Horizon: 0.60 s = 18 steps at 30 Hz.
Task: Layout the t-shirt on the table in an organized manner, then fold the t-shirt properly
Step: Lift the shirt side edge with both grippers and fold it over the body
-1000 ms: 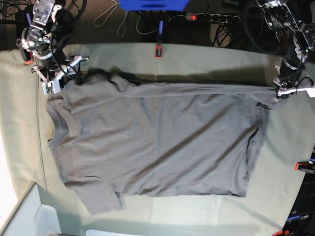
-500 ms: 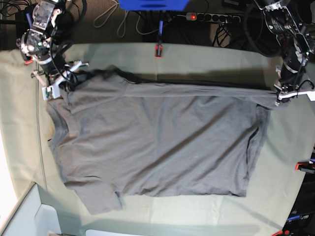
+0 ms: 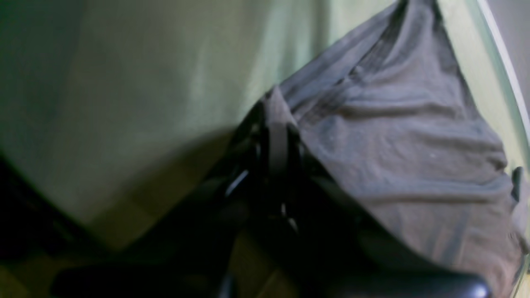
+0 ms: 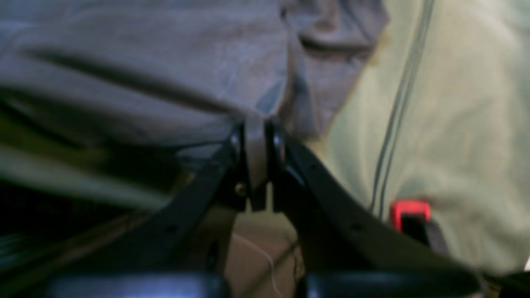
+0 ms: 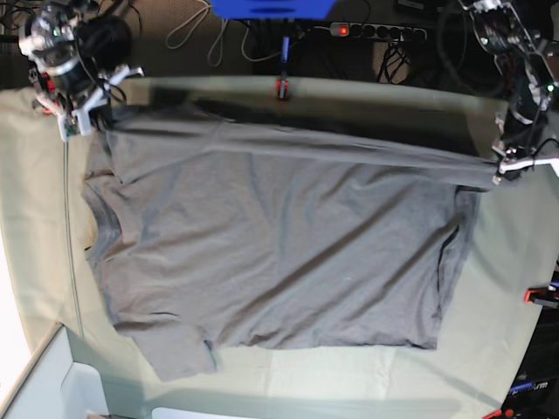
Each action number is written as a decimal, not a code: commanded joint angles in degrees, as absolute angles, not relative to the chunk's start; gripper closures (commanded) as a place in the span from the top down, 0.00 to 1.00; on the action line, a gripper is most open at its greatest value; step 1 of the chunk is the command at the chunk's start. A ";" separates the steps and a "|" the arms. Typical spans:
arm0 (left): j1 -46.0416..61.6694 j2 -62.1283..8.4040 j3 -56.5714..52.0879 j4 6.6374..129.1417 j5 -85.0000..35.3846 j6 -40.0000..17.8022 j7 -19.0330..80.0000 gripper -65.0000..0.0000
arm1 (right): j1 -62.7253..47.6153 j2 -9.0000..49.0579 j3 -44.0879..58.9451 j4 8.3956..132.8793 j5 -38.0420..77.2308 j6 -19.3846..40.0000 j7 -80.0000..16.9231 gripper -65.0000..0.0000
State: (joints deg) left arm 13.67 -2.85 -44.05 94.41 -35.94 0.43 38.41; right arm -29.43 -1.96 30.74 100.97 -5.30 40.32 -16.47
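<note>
T-shirt [image 5: 279,253] lies spread on the table [image 5: 349,105], collar toward the base view's left, hem toward its right. Most of the body rests flat. The far edge is raised off the cloth and drawn into a nearly straight line between the two grippers.

Right gripper [image 5: 83,118], at the base view's upper left, is clamped on the shirt's far shoulder or sleeve corner. The right wrist view shows a fold of grey fabric pinched between its closed fingers [image 4: 234,145], with a red clamp [image 4: 410,209] at the table edge nearby.

Left gripper [image 5: 505,168], at the base view's right, is clamped on the far hem corner. The left wrist view shows a strip of fabric caught between its fingers [image 3: 294,142], with the shirt hanging away from it in creases.

Governing relation: the held edge runs along the shirt's long axis, collar to hem, and the whole body lies on the near side of that line from both grippers. Each arm holds its own end; neither is better placed than the other.

Assessment: layout appears largely done, with some rumpling at the near sleeve [image 5: 179,349]. Any fold would carry the held edge toward the near edge, both arms travelling together. Uneven travel would likely skew the fold.
</note>
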 commanded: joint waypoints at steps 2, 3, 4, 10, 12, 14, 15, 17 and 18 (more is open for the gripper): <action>14.81 -3.38 -44.35 97.19 -36.26 0.13 37.14 0.00 | -33.54 -2.33 30.99 104.22 -2.42 40.00 -15.43 0.00; 15.25 -3.21 -44.35 97.80 -36.26 0.13 37.14 0.00 | -35.47 -2.42 30.99 105.36 -1.36 40.00 -15.16 0.00; 15.69 -3.21 -44.35 98.33 -36.26 0.13 37.14 0.00 | -37.41 -2.51 30.73 106.51 -0.13 40.00 -15.16 0.00; 16.40 -3.12 -44.26 96.57 -36.26 0.13 37.14 0.00 | -44.88 -3.47 30.55 110.73 6.55 40.00 -15.08 0.00; 16.22 -3.12 -44.18 95.69 -36.26 0.13 37.14 0.00 | -46.11 -3.56 30.55 111.60 6.55 40.00 -15.08 0.00; 16.22 -3.12 -44.00 95.43 -36.26 0.13 37.14 0.00 | -47.25 -3.65 30.11 111.96 6.55 40.00 -14.99 0.00; 16.22 -3.12 -44.00 95.08 -36.26 0.13 37.14 0.00 | -47.87 -3.65 29.32 111.96 6.55 40.00 -14.99 0.00; 16.13 -3.21 -44.00 94.29 -36.26 0.13 37.14 0.00 | -49.36 -3.65 28.00 111.96 6.55 40.00 -14.99 0.00; 16.13 -3.38 -44.00 93.76 -36.26 0.13 37.14 0.00 | -49.98 -3.65 27.38 111.96 6.55 40.00 -14.99 0.00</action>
State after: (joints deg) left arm 16.27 -2.66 -43.77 92.92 -36.12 0.25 38.30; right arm -49.21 -3.92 27.00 110.96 5.87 40.29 -16.29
